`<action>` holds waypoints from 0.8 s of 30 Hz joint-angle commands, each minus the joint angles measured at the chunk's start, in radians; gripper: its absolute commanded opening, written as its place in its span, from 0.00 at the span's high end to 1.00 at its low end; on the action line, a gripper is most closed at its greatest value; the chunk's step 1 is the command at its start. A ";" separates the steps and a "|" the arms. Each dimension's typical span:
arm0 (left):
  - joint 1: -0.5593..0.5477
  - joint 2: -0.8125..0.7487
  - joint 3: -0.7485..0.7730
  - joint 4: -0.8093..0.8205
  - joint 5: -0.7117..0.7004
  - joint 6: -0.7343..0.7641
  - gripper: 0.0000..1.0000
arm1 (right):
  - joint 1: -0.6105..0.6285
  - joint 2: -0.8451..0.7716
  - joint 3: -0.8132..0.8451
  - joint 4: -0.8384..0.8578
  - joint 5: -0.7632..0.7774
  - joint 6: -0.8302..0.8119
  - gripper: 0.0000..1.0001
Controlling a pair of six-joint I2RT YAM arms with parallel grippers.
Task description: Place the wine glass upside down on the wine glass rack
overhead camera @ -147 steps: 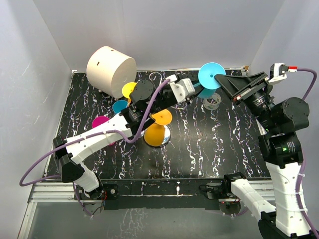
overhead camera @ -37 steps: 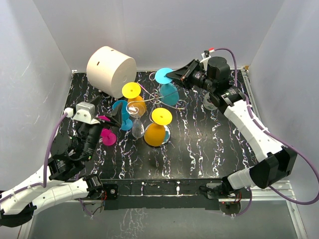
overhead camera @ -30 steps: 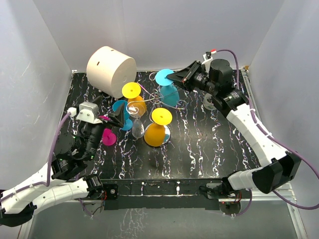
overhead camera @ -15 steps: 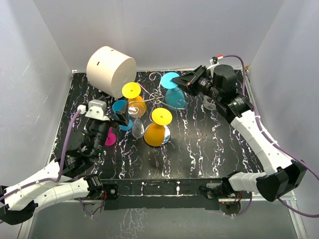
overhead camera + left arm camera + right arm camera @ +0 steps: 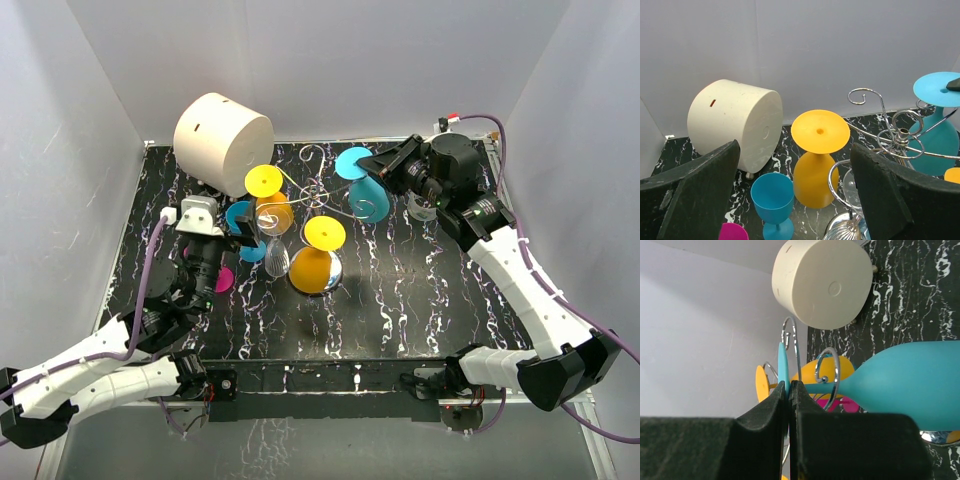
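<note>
My right gripper (image 5: 372, 166) (image 5: 788, 386) is shut on the flat foot of a teal wine glass (image 5: 368, 199) (image 5: 912, 382), which is upside down with the bowl away from the fingers. In the right wrist view its stem passes through a curled arm of the silver wine glass rack (image 5: 830, 371) (image 5: 313, 192) (image 5: 900, 136). Two yellow glasses (image 5: 268, 195) (image 5: 316, 262) and a clear one (image 5: 277, 259) hang upside down on the rack. My left gripper (image 5: 222, 236) (image 5: 795, 150) stands open and empty, left of the rack, facing a yellow glass (image 5: 816, 162).
A big cream cylinder (image 5: 222, 134) (image 5: 735, 122) lies at the back left. A blue glass (image 5: 240, 215) (image 5: 772, 200) stands upright between my left fingers' line of sight, with a magenta glass (image 5: 222, 278) beside it. A clear glass (image 5: 424, 207) sits under my right arm.
My right gripper has carried the teal glass leftward, its stem now in the rack's curl. The left arm has swung leftward, gripper now open.
</note>
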 commanded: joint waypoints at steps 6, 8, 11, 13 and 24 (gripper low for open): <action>-0.003 -0.024 0.011 0.064 -0.020 0.033 0.09 | 0.003 -0.013 0.071 -0.008 0.112 -0.077 1.00; -0.003 -0.021 0.010 0.072 -0.017 0.040 0.09 | 0.003 -0.008 0.078 -0.010 0.112 -0.079 1.00; -0.004 -0.015 0.011 0.082 -0.016 0.049 0.09 | 0.003 -0.007 0.083 -0.015 0.125 -0.080 1.00; -0.003 -0.010 0.012 0.086 -0.012 0.050 0.09 | 0.003 -0.009 0.084 -0.015 0.134 -0.081 1.00; -0.004 -0.019 0.021 0.082 -0.005 0.086 0.09 | 0.003 0.082 0.174 -0.034 0.058 -0.165 1.00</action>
